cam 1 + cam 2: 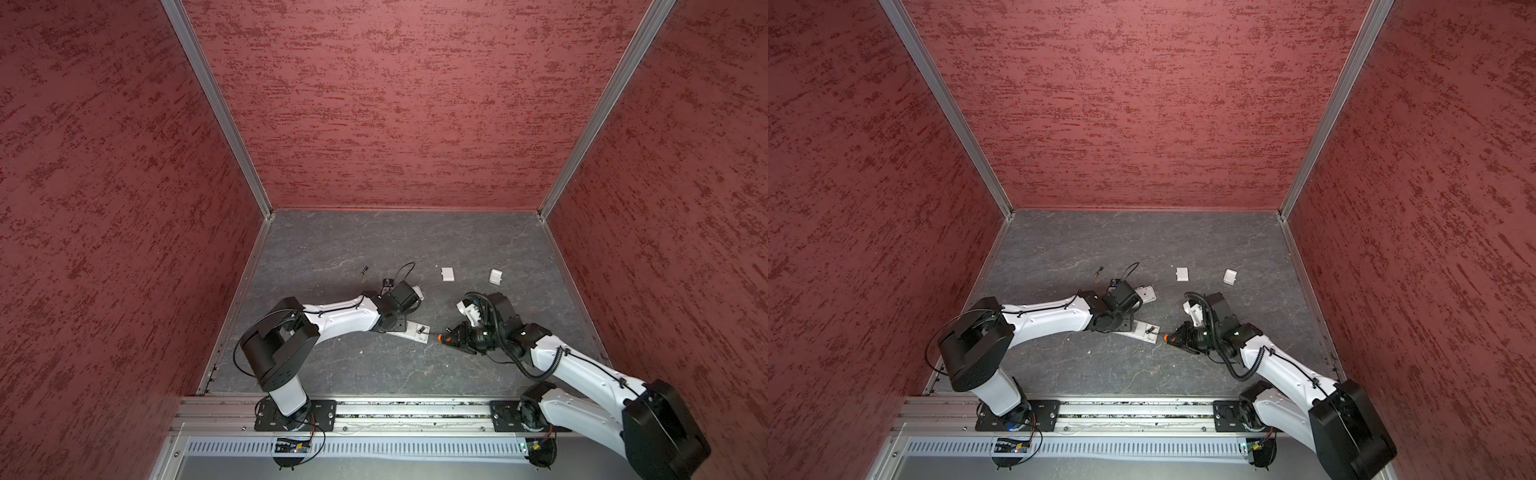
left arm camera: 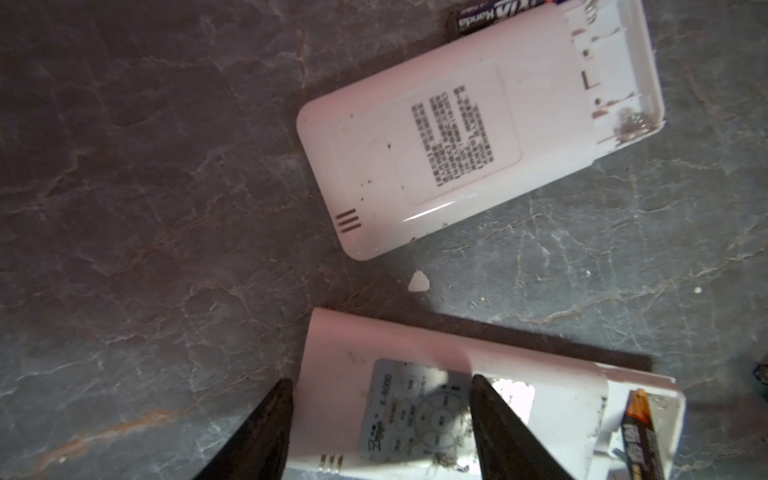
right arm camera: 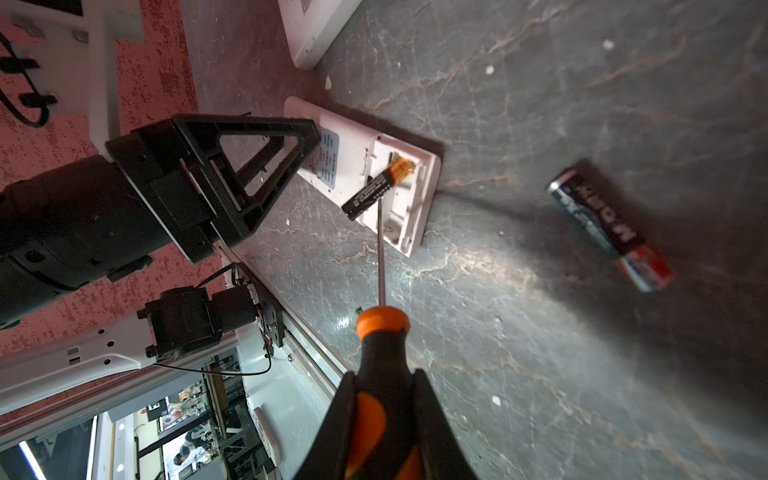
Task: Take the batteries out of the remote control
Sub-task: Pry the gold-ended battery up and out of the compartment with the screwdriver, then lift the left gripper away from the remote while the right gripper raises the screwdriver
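orange-handled screwdriver (image 3: 380,332), pinched in the right gripper (image 3: 384,374), pries under 1 battery (image 3: 374,189) ahead, half-lifted from the remote (image 3: 357,145); the spread left gripper (image 2: 382,380) seemingly pins the remote steady.

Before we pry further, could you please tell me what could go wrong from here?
The screwdriver tip is against the tilted, half-raised battery; it might slip, letting the battery drop back or fly off. The left claw sits at only one end of the remote, so levering could shift it.
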Controlling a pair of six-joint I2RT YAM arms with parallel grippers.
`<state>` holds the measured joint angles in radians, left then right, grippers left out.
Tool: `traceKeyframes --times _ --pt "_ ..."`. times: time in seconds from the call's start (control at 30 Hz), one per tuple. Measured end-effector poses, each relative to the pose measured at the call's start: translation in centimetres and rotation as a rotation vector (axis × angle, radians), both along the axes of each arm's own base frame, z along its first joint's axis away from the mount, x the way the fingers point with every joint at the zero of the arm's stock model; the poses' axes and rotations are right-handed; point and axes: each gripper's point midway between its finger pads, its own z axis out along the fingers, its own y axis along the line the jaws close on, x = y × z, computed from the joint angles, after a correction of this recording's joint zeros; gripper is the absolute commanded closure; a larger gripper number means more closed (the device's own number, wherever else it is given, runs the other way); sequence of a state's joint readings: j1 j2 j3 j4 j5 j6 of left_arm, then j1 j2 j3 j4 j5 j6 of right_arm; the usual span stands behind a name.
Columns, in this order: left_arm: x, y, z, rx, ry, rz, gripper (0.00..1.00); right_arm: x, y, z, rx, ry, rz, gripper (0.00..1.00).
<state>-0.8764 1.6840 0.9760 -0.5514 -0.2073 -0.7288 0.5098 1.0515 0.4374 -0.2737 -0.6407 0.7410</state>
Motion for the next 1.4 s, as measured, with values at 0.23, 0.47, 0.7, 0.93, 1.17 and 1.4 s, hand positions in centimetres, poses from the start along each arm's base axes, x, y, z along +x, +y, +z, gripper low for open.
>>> traceKeyframes --times 0.23,0.47,0.7,0.93,1.17,1.4 --pt "0.0 0.0 0.0 0.001 -0.004 0.002 0.34 1.4 -0.4 1.2 0.001 -0.061 -0.046 1.0" --pt "0.0 0.0 0.0 -0.002 -0.006 0.013 0.33 1.8 -0.7 1.5 -0.016 -0.073 -0.053 1.0" --pt "0.0 0.0 0.0 -0.007 -0.006 0.021 0.31 2.5 -0.8 3.4 -0.02 -0.131 -0.061 1.0" --pt "-0.6 0.6 0.9 -0.006 0.005 0.023 0.29 3.1 -1.2 3.5 -0.036 -0.146 -0.102 1.0" --pt "0.4 1.6 5.7 -0.109 -0.082 0.063 0.27 4.7 -1.4 4.0 -0.032 -0.187 -0.158 1.0" --pt "1.3 3.0 9.4 -0.189 -0.161 0.108 0.24 6.5 -1.6 4.1 -0.041 -0.199 -0.193 1.0"
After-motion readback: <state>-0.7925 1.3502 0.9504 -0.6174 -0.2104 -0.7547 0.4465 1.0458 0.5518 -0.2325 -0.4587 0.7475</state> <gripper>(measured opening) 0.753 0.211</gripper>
